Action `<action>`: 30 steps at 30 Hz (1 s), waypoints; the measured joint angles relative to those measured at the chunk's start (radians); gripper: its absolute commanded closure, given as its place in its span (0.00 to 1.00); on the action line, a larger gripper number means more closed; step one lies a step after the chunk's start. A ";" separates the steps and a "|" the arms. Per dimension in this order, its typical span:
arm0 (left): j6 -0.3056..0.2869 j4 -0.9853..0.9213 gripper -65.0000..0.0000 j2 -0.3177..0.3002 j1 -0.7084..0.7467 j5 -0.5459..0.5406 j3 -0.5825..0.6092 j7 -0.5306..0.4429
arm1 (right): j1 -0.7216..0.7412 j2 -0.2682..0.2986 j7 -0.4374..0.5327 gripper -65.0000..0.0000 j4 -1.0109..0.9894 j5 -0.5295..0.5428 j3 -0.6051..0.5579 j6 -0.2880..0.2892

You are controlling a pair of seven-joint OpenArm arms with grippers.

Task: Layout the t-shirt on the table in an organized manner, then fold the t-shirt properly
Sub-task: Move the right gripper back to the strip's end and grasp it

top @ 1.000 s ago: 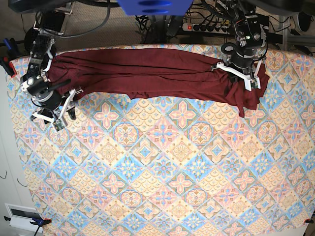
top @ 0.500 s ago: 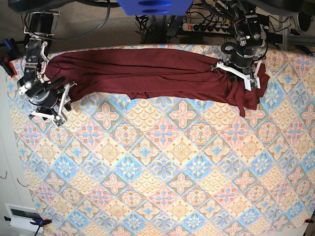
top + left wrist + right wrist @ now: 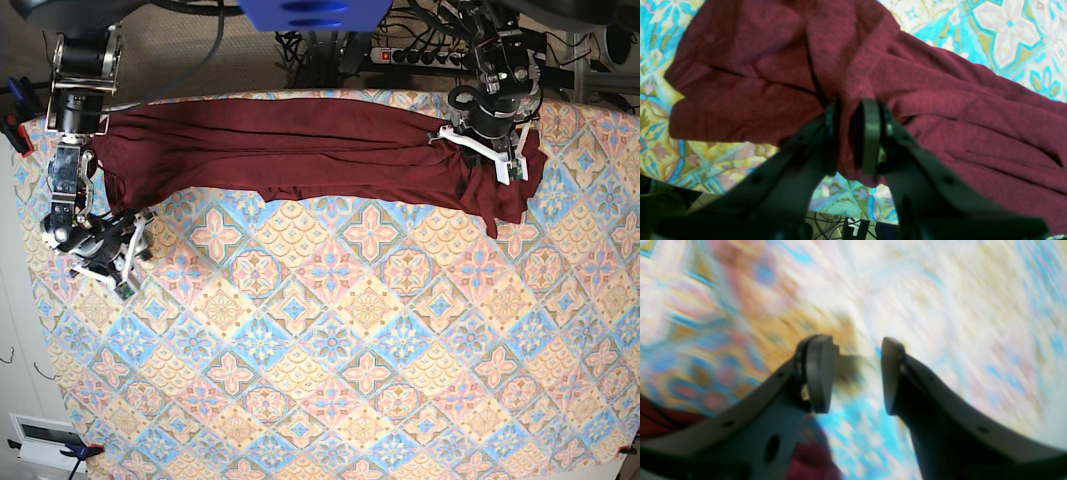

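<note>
Clenched on a bunched fold of cloth, the left pincer (image 3: 853,136) grips the t-shirt (image 3: 300,145) at the upper right of the base view. Released and empty, the right pincer (image 3: 853,373) hangs with jaws apart over bare patterned surface (image 3: 350,350) at the left of that view, just below the shirt's left end. The maroon garment lies as a long, creased band along the top edge of the surface. It looks soft, light and limp, so it will sag and crumple; a hem corner or shoulder seam seems the best hold.
</note>
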 measured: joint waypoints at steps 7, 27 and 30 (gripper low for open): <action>0.000 0.000 0.83 0.002 0.000 0.000 0.000 -0.004 | -0.122 0.077 -0.023 0.64 0.024 -0.016 -0.026 -0.011; 0.000 -0.001 0.84 0.000 -0.042 0.000 -0.001 -0.007 | -0.445 0.115 -0.071 0.64 0.417 -0.002 0.191 -0.003; 0.000 -0.001 0.84 0.001 -0.042 0.000 0.000 -0.006 | -0.463 0.117 -0.077 0.64 0.423 -0.008 0.188 -0.003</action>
